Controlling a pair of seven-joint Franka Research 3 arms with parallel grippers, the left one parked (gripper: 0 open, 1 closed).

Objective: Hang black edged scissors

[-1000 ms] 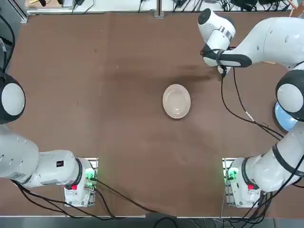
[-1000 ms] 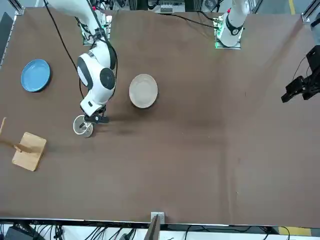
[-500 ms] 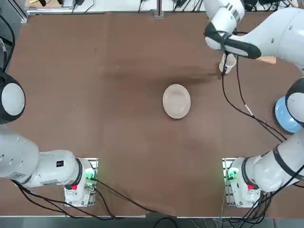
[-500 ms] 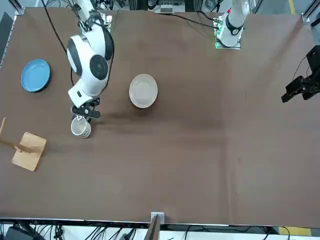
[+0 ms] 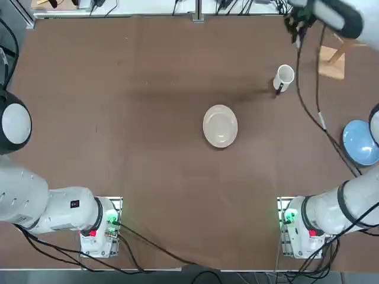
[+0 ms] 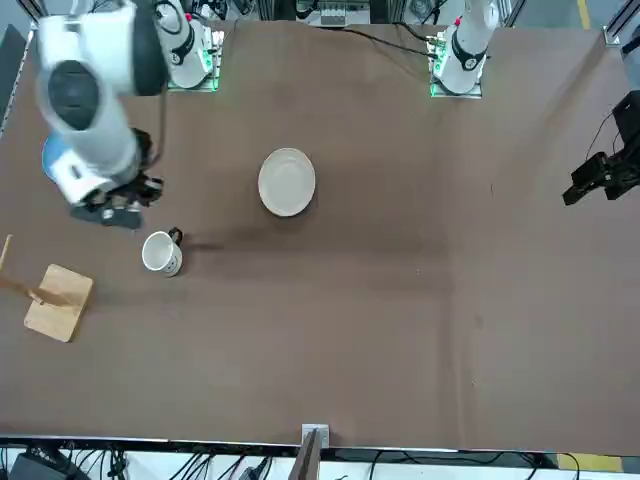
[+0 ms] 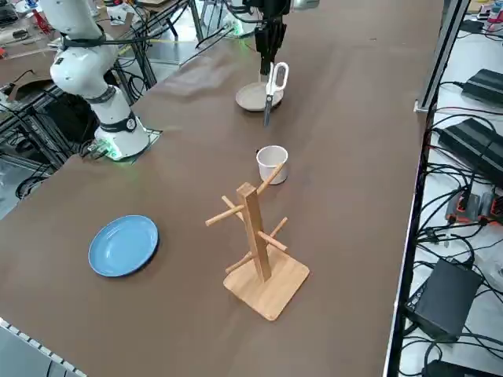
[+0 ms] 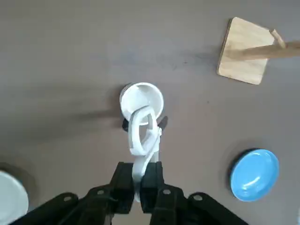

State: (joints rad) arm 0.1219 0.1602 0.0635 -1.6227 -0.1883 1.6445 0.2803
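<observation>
Two jaws of the right gripper (image 8: 138, 180) clamp the black edged scissors (image 8: 143, 133) above the white mug (image 8: 141, 99).

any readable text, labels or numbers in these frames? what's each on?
None readable.
Small dark label on the parked left arm: too small to read.
No print visible on the white mug, black edged scissors held in the shut right gripper, wooden rack, blue plate or white plate.

end effector (image 8: 139, 180) lifted well above white mug (image 8: 141, 100), black edged scissors (image 8: 143, 136) pulled clear
</observation>
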